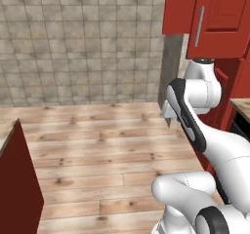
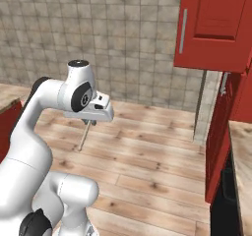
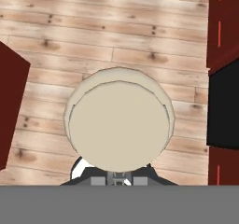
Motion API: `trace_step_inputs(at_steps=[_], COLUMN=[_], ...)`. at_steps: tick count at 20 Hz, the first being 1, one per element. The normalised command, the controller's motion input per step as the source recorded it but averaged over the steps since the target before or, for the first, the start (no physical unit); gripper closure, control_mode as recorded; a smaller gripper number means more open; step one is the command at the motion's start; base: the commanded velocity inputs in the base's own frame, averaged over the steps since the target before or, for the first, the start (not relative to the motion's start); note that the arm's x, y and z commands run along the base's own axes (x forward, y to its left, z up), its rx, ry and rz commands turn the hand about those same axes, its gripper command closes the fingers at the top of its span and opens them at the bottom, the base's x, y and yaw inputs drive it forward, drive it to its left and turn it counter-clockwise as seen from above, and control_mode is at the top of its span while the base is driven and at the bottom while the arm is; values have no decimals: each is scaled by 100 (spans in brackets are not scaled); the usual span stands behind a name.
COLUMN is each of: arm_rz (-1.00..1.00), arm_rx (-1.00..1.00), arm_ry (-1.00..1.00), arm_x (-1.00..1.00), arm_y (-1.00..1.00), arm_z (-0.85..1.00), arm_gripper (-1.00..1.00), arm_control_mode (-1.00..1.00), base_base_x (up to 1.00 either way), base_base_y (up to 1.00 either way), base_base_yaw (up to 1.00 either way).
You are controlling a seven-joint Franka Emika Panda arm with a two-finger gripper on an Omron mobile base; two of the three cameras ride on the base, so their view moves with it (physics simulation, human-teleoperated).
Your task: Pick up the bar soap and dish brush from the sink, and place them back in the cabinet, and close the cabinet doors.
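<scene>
My gripper (image 2: 90, 121) is shut on the dish brush (image 2: 84, 135), whose thin handle hangs down over the wooden floor. In the hand view the brush's round beige head (image 3: 119, 121) sits just ahead of the fingertips (image 3: 98, 180). From the left base camera, the hand (image 1: 168, 115) is mostly behind my forearm. The red cabinet (image 1: 229, 82) stands at the right. An upper cabinet door (image 2: 216, 23) with a silver bar handle (image 2: 183, 31) is swung out toward me, also seen as the door (image 1: 220, 21). The bar soap and the sink are out of view.
A tiled wall (image 1: 78, 43) backs the wooden floor (image 1: 107, 150). A low dark red unit (image 1: 14, 189) stands at the left. A wooden counter top (image 2: 242, 171) lies at the right, with a dark opening (image 3: 223, 106) among the red fronts below it.
</scene>
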Motion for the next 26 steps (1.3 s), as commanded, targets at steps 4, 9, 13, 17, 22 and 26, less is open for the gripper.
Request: trace_step_inputs(at_steps=[4,9,13,17,22,26], arm_rz=[0,0,0,0,0,0], arm_rx=[0,0,0,0,0,0], arm_ry=[0,0,0,0,0,0], arm_x=[0,0,0,0,0,0], arm_y=[0,0,0,0,0,0], arm_z=[0,0,0,0,0,0], arm_gripper=[100,100,100,100,100,100], arm_control_mode=[100,100,100,100,100,100], base_base_x=[52,47,46,55,66,70], base_base_y=[60,72,76,60,30,4], base_base_yaw=[-13,-10,-10,-11,-11,-12])
